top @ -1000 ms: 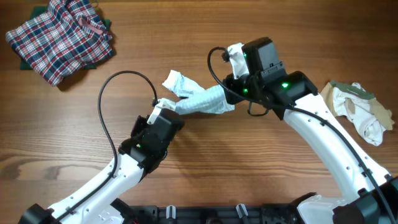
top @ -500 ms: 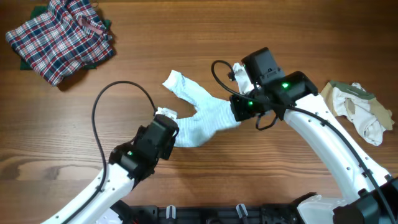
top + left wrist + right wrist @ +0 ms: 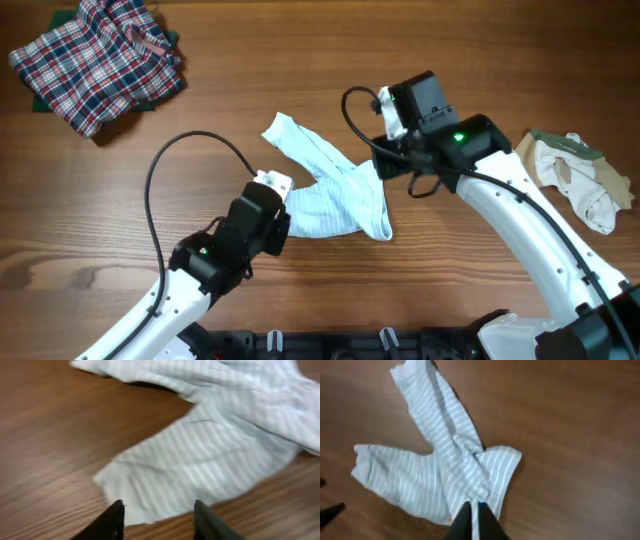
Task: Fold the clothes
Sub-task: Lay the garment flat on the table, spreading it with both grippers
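Note:
The handled piece of the clothes is a pale blue-white striped garment point(image 3: 335, 195) lying spread on the wooden table point(image 3: 120, 200), one leg reaching up-left. My right gripper point(image 3: 473, 509) is shut on a pinch of its cloth point(image 3: 455, 465) near the right-hand edge, and in the overhead view it point(image 3: 385, 163) sits at the garment's upper right. My left gripper point(image 3: 159, 512) stands open just short of the garment's lower-left hem point(image 3: 150, 490), with nothing between its fingers. From above, that gripper point(image 3: 283, 222) is at the cloth's left edge.
A red-white-blue plaid garment point(image 3: 95, 60) lies bunched on something dark green at the back left corner. A beige and white heap point(image 3: 578, 178) lies at the right edge. Both arms' cables loop over the table's middle.
My left gripper has opened and let go of the striped cloth, moving down-right. The garment has been drawn out from a bunched roll and now lies flatter and wider.

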Controlling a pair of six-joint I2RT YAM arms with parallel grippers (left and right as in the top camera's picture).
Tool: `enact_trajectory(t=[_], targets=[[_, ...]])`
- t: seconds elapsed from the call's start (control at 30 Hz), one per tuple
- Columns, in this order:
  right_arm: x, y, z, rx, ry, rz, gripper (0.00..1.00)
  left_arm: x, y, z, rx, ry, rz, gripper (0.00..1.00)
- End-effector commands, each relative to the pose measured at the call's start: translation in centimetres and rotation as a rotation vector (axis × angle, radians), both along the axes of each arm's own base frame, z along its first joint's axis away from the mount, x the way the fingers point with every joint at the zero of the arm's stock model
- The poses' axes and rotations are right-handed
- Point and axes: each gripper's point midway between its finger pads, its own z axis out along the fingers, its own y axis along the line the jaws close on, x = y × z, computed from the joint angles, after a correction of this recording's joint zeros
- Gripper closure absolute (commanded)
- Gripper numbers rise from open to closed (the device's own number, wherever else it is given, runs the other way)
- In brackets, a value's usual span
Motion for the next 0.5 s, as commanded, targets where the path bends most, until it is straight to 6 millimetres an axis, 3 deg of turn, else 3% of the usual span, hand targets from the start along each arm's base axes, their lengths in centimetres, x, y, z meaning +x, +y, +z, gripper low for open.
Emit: enact_trajectory(t=[0.0,0.3,0.47], targets=[[0.2,-0.7,-3.5,-0.065,0.059,-0.018,0.96,-1.3,-2.3,-0.8,-0.104,0.109,-0.048,0.66],[0.5,-0.1,-12.5,-0.14,0.257,-0.005,0.96,-1.6,-2.2,-2.5,-0.084,0.174,-0.018,0.62],[0.3,-0.3,-15.5,-0.169,0.316,-0.003,0.96,-1.5,-2.2,-2.4,-0.085,0.171,-0.018,0.61]])
